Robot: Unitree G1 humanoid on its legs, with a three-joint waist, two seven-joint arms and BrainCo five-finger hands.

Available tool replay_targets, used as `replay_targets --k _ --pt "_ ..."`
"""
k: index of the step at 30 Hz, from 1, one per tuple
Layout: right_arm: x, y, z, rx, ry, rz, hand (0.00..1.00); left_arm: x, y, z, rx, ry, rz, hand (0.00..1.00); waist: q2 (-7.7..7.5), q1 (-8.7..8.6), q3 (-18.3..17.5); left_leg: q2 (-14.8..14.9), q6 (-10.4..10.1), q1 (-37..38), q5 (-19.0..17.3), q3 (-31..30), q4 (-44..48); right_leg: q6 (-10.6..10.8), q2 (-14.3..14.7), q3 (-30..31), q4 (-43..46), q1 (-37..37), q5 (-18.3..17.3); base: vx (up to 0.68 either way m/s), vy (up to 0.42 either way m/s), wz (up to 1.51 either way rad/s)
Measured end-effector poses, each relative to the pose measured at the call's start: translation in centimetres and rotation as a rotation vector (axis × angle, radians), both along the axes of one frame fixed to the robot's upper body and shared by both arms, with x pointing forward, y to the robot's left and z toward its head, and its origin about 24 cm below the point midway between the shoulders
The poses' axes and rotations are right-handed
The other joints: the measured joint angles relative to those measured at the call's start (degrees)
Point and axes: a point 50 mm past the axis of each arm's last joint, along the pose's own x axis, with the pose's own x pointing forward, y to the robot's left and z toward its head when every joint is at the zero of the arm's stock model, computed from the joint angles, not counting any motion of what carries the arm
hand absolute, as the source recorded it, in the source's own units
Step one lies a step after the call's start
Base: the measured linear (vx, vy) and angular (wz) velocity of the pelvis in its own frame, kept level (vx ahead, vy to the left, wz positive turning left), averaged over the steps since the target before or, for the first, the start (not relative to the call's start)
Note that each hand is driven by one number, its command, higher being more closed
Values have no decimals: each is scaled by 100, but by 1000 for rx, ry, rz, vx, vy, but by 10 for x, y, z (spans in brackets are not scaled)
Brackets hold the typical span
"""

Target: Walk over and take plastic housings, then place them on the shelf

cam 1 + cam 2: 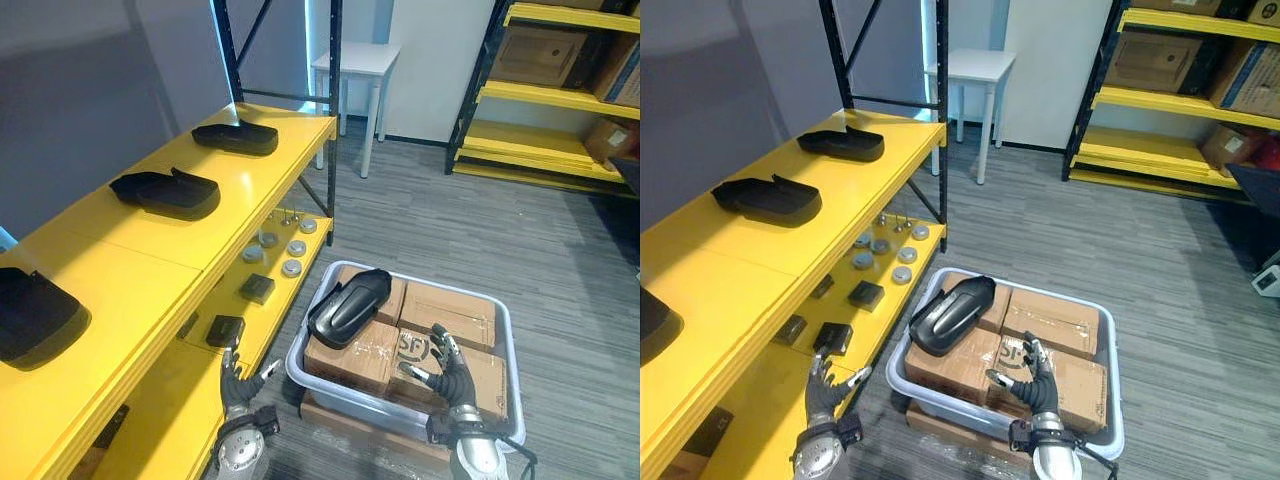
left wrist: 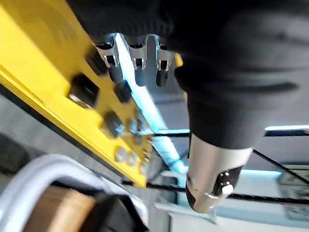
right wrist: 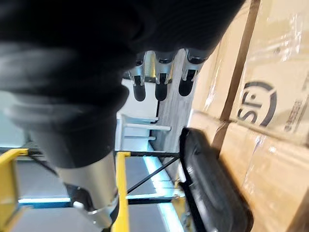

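Your open, empty right robot hand (image 1: 456, 383) is nearest the black housing (image 1: 350, 303), lying slanted ahead to its left. Left robot hand (image 1: 238, 392) is open too.

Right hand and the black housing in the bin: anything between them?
Only taped cardboard box tops lie between the right hand and the housing; nothing loose, per the left eye view.

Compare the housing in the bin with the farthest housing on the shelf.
The bin housing rests on cardboard boxes; the far housing lies flat on the yellow shelf. The bin housing shows shiny highlights; the far housing looks dull. Both are black and similar in shape.
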Motion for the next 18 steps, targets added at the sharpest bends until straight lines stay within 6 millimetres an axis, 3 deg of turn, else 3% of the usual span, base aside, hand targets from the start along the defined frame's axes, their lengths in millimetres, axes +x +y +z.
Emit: replay_targets --k 2,3,4,6,8,11,14,18 --pt "25 6 5 -19 1 -9 0 -2 7 -6 58 37 -23 0 118 57 127 -139 144 -34 155 -291 -839 79 2 152 5 -119 46 -20 156 -55" --pt "37 8 10 -40 -2 -24 0 -3 8 -10 68 57 -30 0 200 140 213 -137 40 -24 545 -316 -1000 151 38 270 23 -186 81 -1 151 -51" --pt "52 12 20 -21 -18 -69 0 -2 9 -16 87 85 -46 0 140 250 365 -228 83 -43 574 -168 -1041 241 -62 363 11 -276 141 11 221 -35" --pt "72 18 46 7 -86 -113 0 5 9 -19 119 105 -78 0 166 283 703 -354 128 -134 601 -135 -956 349 -206 362 -6 -330 212 2 211 -6" --pt "91 26 82 8 -175 -149 0 8 9 -26 163 141 -106 0 164 456 886 -382 148 -426 592 -18 -826 410 -237 506 -28 -609 328 -2 113 -19" --pt "105 20 121 65 -274 -268 0 11 7 -35 215 190 -145 0 154 555 1197 -397 182 -557 612 17 -835 426 -248 545 -120 -734 464 6 59 -10" --pt "114 10 131 88 -259 -377 0 7 7 -51 230 266 -145 0 144 618 1247 -397 224 -800 639 83 -847 422 -226 631 -171 -993 561 -11 38 -15" --pt "122 -12 128 93 -178 -510 0 1 3 -68 240 357 -171 0 148 664 1309 -401 262 -1020 669 -9 -839 416 -200 587 -331 -1104 690 -16 -1 3"
